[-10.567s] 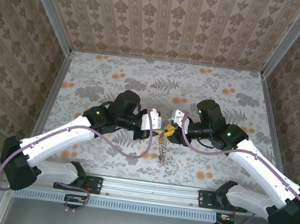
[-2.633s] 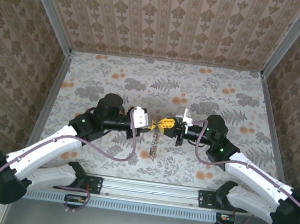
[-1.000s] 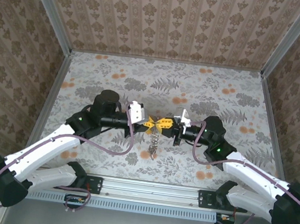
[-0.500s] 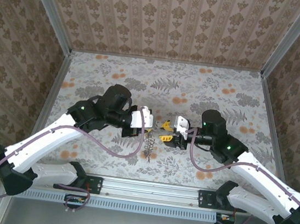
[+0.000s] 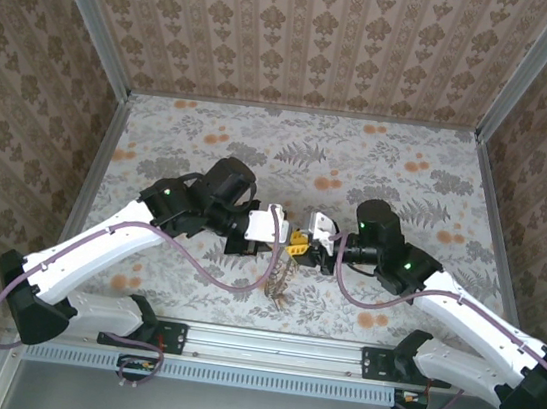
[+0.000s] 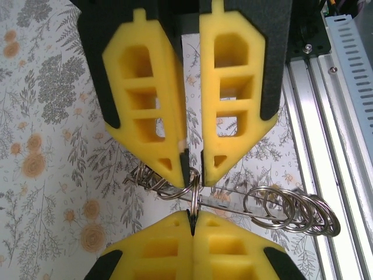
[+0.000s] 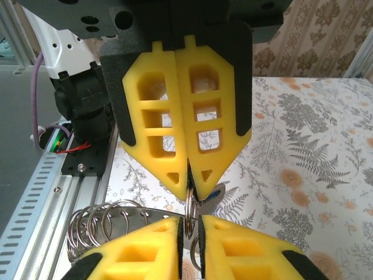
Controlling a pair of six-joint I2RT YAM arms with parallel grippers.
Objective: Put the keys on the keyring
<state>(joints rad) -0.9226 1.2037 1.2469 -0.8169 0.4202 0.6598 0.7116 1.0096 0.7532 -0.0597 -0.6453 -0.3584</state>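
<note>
Desk: How many arms work the floral surface (image 5: 410, 162)?

Photographer: Two: left arm (image 5: 106, 248), right arm (image 5: 471, 316). One tool apiece, left tool (image 5: 282, 236) and right tool (image 5: 302, 246), four yellow fingers (image 6: 148, 111) in all.

Desk: And the metal?

Photographer: One keyring (image 6: 193, 195), one link chain (image 5: 281, 278). The keys are too hidden to count. Three papered walls (image 5: 317, 29).

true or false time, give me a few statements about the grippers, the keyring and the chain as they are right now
1. The left gripper and right gripper meet tip to tip near the middle of the table. True.
2. The right gripper is wide open. False: its fingers are only slightly apart, closing on the keyring.
3. Several silvery rings sit bunched beside the tips. True.
4. The chain stretches toward the back wall. False: it trails toward the near edge.
</note>
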